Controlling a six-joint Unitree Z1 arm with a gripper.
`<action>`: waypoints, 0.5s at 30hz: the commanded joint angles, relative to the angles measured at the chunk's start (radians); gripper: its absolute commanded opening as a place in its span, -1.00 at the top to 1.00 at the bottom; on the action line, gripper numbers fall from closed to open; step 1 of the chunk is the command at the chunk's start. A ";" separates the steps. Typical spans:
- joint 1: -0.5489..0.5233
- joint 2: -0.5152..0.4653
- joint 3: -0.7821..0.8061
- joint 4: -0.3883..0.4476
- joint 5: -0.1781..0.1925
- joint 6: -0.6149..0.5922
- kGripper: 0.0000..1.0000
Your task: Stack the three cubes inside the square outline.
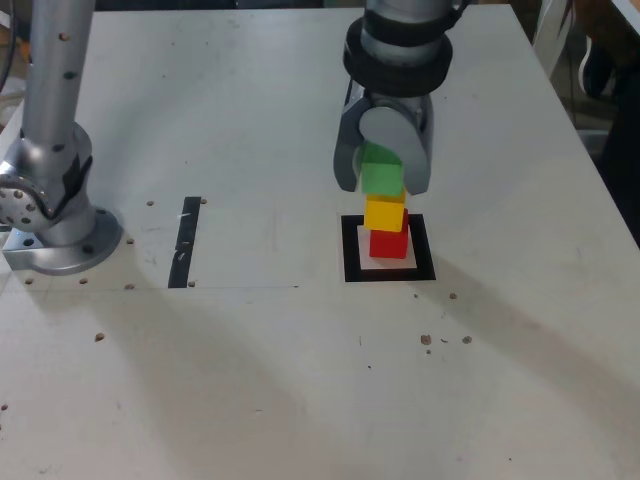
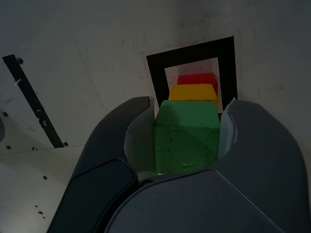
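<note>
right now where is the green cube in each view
Exterior view: the green cube is right of centre in the upper half, between the gripper jaws, above the yellow cube.
Wrist view: the green cube fills the centre, between the jaws.
Shared landmark: the square outline under the stack.

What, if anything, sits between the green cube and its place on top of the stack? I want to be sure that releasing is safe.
Nothing visible. The gripper holds the green cube directly above the yellow cube, which sits on the red cube inside the square outline. Whether green already touches yellow cannot be told.
</note>
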State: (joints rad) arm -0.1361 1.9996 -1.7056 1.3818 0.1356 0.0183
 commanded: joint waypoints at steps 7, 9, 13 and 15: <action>0.001 0.008 -0.007 -0.005 -0.010 0.002 0.32; 0.001 0.009 -0.007 -0.005 -0.013 0.002 0.20; 0.001 0.009 -0.006 -0.002 -0.019 0.002 -0.22; 0.001 0.008 -0.004 0.001 -0.022 0.002 -0.56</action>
State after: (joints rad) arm -0.1361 2.0042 -1.7091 1.3801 0.1152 0.0183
